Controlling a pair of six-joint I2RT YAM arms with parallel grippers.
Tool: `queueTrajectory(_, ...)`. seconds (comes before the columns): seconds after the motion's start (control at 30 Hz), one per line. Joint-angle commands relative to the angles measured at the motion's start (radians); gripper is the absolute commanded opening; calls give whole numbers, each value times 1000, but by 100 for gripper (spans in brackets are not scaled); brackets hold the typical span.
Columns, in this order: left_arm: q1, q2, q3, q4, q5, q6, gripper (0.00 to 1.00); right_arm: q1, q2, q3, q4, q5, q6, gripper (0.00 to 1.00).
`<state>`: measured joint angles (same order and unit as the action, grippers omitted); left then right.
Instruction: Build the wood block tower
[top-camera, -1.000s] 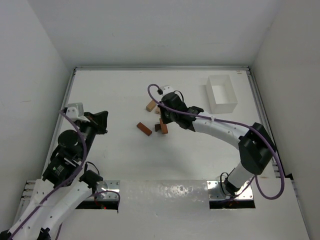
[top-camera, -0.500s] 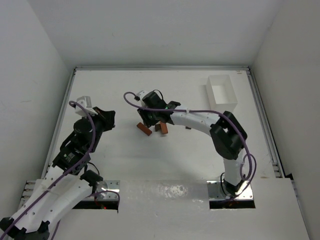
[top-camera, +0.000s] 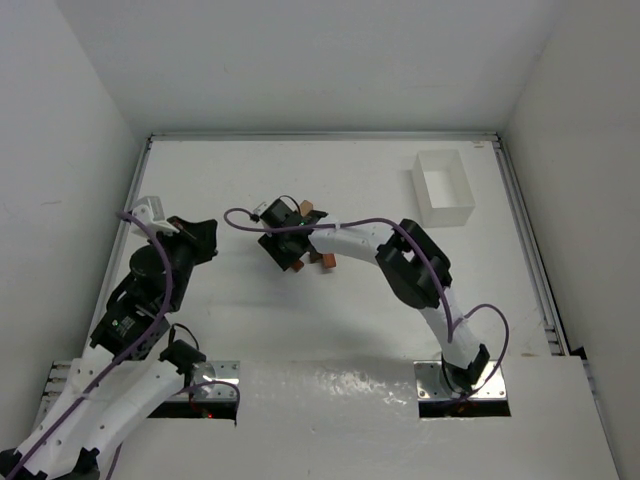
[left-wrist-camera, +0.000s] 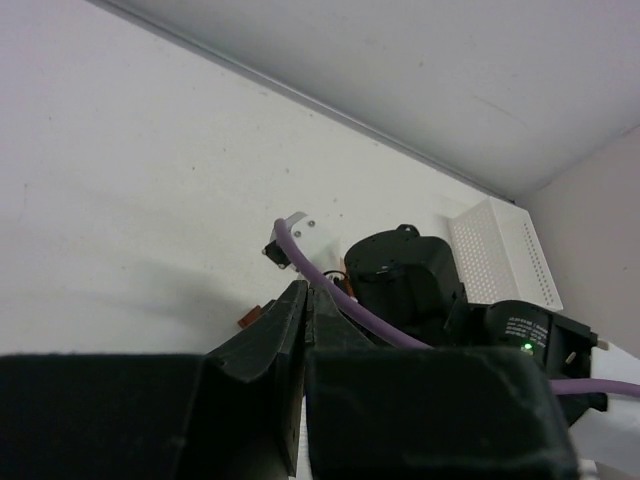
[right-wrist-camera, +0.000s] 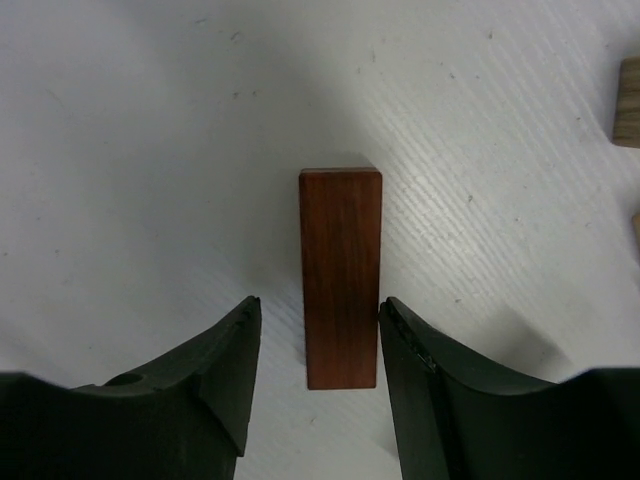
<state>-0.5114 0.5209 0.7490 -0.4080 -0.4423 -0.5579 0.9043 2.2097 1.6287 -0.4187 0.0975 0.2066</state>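
A reddish-brown bar lies flat on the white table, lengthwise between the fingers of my right gripper, which is open. The right finger is almost against the bar's side and the left finger stands off with a gap. From above, the right gripper hangs over the loose wooden blocks: a pale tan one behind it and a reddish-brown one to its right. No stacked tower shows. My left gripper is shut and holds nothing, well left of the blocks; its closed fingertips point toward the right arm.
A white box stands at the back right of the table. A pale tan block edge shows at the right of the right wrist view. The purple cable loops beside the right wrist.
The right arm has swung left from the middle of the block group to over the reddish-brown bar, and its jaws have opened. The left arm has shifted slightly and stays shut.
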Motion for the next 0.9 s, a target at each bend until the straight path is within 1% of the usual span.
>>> queueTrajectory(0.0,-1,-12,30,0,-24,36,1,-2,33,65,3,22,10,49)
queueTrajectory(0.17,-1,-32,9,6,-9,58,1,7,65,91,6,56,14,45)
queueTrajectory(0.2,1,-36,7,8,-9,64,1,10,67,98,6,65,13,42)
queueTrajectory(0.37,1,-50,7,9,-12,90,1,13,50,103,15,88,13,37)
queueTrajectory(0.4,-1,-50,7,11,-12,96,1,12,47,103,20,97,13,34)
queueTrajectory(0.57,-1,-65,13,6,-22,122,1,13,88,151,-23,105,16,32)
queueTrajectory(0.63,-1,-78,15,3,-29,130,1,13,88,129,-5,110,33,27)
queueTrajectory(0.73,-1,-87,10,3,-29,133,1,12,58,97,18,140,68,21)
queueTrajectory(0.8,-1,-85,6,5,-22,136,1,13,32,82,43,159,95,19)
queueTrajectory(0.87,1,-84,3,8,-13,141,1,12,-13,77,49,214,152,17)
